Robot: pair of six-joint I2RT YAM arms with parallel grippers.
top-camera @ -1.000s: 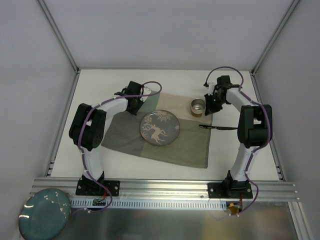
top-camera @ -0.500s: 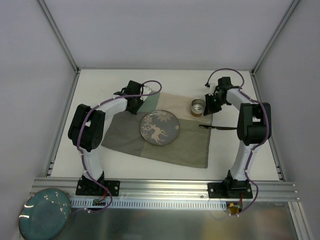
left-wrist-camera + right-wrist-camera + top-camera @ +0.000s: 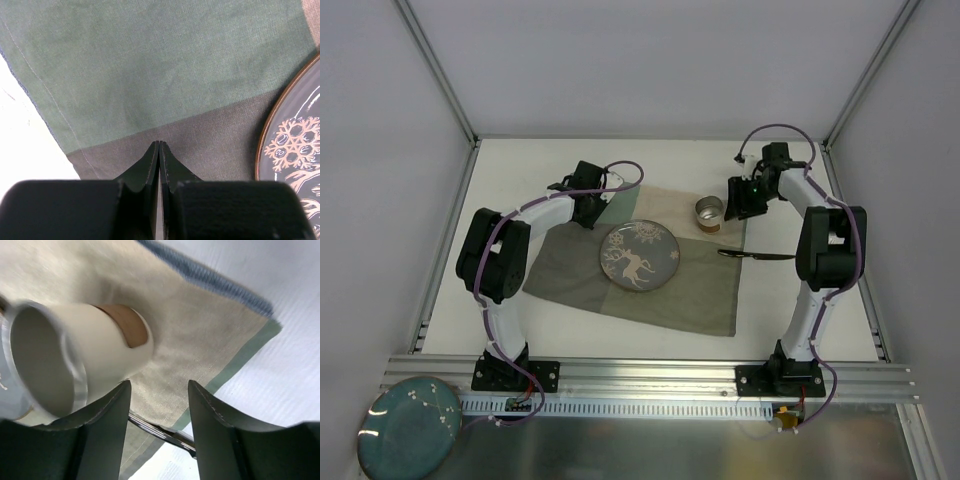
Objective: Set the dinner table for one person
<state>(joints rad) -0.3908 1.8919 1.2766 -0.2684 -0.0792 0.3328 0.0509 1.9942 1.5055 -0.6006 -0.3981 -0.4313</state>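
White dinner table [image 3: 520,170] filled the overhead view, with the patchwork cloth mat [image 3: 700,290] at its centre under a deer-patterned plate [image 3: 638,255]. My left gripper [image 3: 588,218] hung at the plate's 10 o'clock, and my right gripper [image 3: 735,205] at 2 o'clock of a metal-rimmed cup [image 3: 709,213]. From my left wrist, my jaws were pressed together over the mat, gripping nothing. From my right wrist, my jaws stood apart, gripping nothing, with the cup at their 10 o'clock.

Two plates [image 3: 639,256], one cup [image 3: 709,212], one knife [image 3: 757,256], one mat [image 3: 700,295].
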